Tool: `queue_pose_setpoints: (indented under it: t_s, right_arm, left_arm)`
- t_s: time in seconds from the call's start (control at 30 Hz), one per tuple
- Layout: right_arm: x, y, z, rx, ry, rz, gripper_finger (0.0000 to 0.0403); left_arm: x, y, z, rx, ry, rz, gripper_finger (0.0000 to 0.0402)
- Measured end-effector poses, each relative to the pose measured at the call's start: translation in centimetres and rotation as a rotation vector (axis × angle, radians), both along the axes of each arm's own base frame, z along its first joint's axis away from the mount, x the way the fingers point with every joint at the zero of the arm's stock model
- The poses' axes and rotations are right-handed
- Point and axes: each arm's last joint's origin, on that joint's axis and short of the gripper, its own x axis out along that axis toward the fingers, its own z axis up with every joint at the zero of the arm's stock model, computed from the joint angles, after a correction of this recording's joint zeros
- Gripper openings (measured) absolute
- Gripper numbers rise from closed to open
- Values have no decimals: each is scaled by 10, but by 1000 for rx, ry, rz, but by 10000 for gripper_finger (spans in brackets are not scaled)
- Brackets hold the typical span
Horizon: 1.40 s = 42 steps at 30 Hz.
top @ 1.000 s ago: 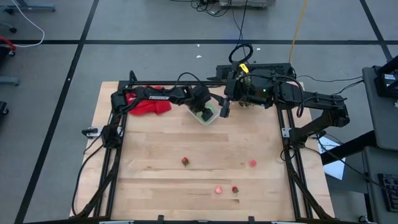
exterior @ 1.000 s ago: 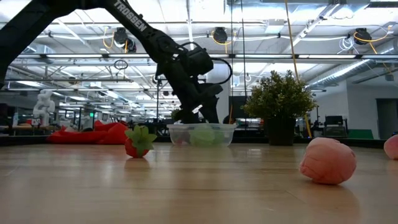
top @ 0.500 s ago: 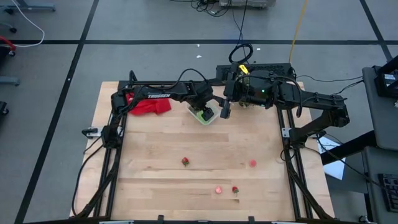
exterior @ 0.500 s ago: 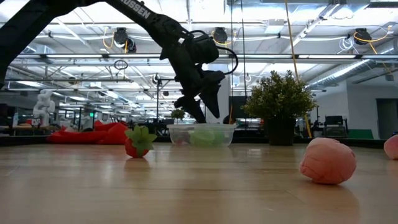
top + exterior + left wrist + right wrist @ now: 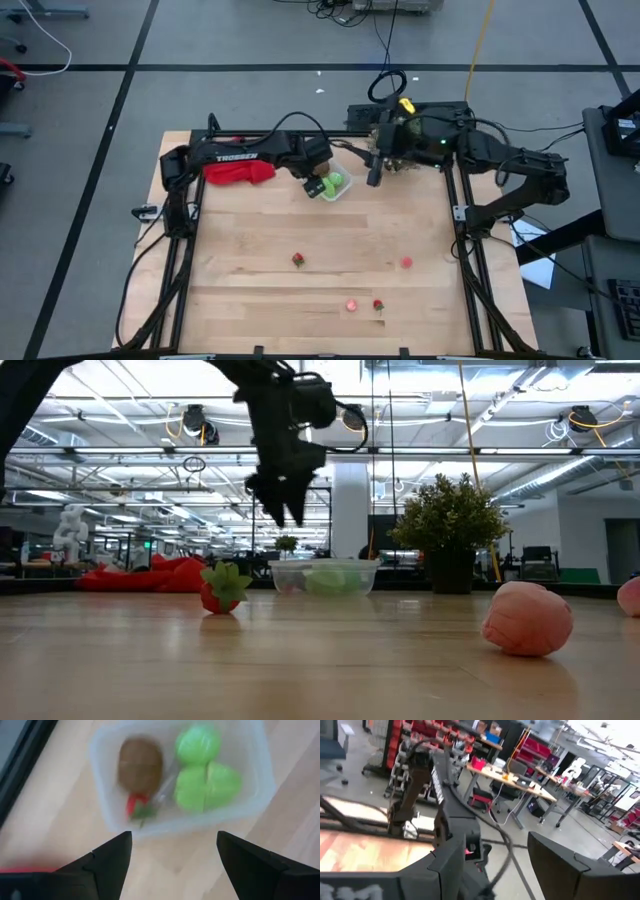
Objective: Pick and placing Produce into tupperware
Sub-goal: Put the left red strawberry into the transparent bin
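Pale wood table under us, workshop benches and a potted plant behind. Our left gripper hangs open and empty over the tupperware, likely just clear of it; brown, green and red produce lies inside. Four pieces wait near the front edge, two of them strawberries. Our right gripper waits at the back, open, holding nothing.

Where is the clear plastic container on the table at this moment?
In the high view the tupperware sits near the table's far edge, about mid-width, right of the red cloth and just beside the left end effector.
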Motion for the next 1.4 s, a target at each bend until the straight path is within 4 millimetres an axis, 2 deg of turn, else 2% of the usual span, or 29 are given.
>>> queue_pose_setpoints:
  t_s: [0.17,0.27,0.43,0.53,0.7,0.9,1.2,1.4]
  right_arm:
    - [-11,3,4,53,-11,5,205]
    - [-14,6,0,89,33,7,205]
    - [-13,11,-16,165,161,2,205]
    - [-9,16,-26,203,236,4,205]
    - [7,28,-42,268,305,18,205]
    - [42,49,-74,305,430,116,205]
    - [95,76,-130,290,547,157,205]
    - [126,98,-160,338,536,307,205]
  left_arm:
    - [-19,-28,24,52,76,21,296]
    - [-31,-51,35,97,109,17,296]
    - [-60,-85,49,131,66,38,296]
    - [-80,-102,50,117,35,78,296]
    - [-110,-126,40,87,-8,133,296]
    - [-140,-147,20,82,-15,167,296]
    - [-175,-152,5,132,-42,202,296]
    - [-199,-147,4,127,-92,244,296]
